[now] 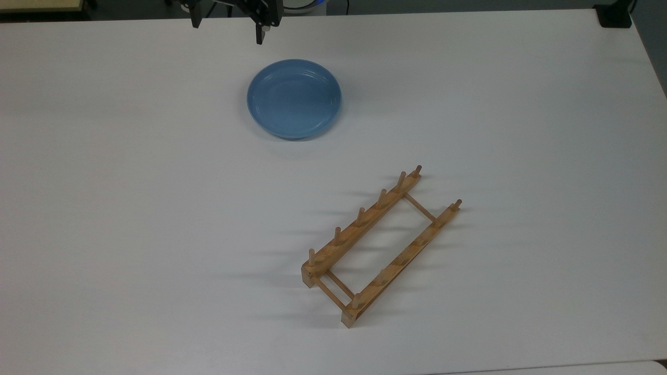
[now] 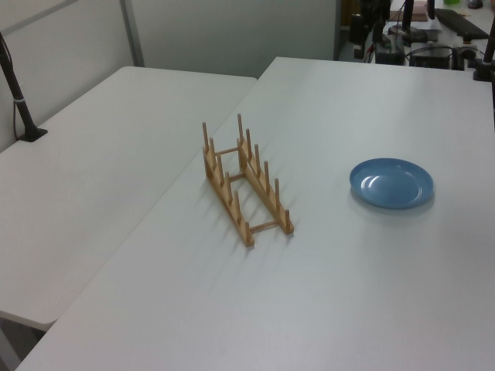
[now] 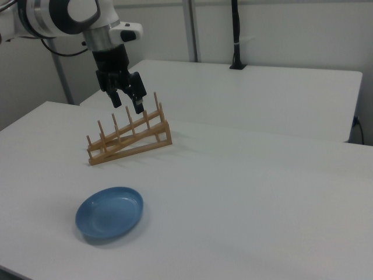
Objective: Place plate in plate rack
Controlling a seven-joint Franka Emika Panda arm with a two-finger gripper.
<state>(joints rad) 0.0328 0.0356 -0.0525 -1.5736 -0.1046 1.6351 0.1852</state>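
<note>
The light-blue plate (image 1: 294,99) (image 2: 391,183) (image 3: 109,212) lies flat on the white table (image 1: 114,219), upper middle in the top view. The wooden plate rack (image 1: 379,245) (image 2: 243,183) (image 3: 129,140) stands apart from it, set diagonally toward the top view's lower right, with nothing between its pegs. My gripper (image 1: 227,32) (image 3: 127,102) hangs open and empty well above the table. In the top view it sits at the top edge, just beyond the plate and slightly left of it. It touches neither the plate nor the rack.
A second white table (image 2: 93,193) adjoins this one, beyond the rack in the right view. A black clamped post (image 2: 22,104) (image 3: 235,38) rises from its far edge. Wide bare tabletop surrounds the plate and rack.
</note>
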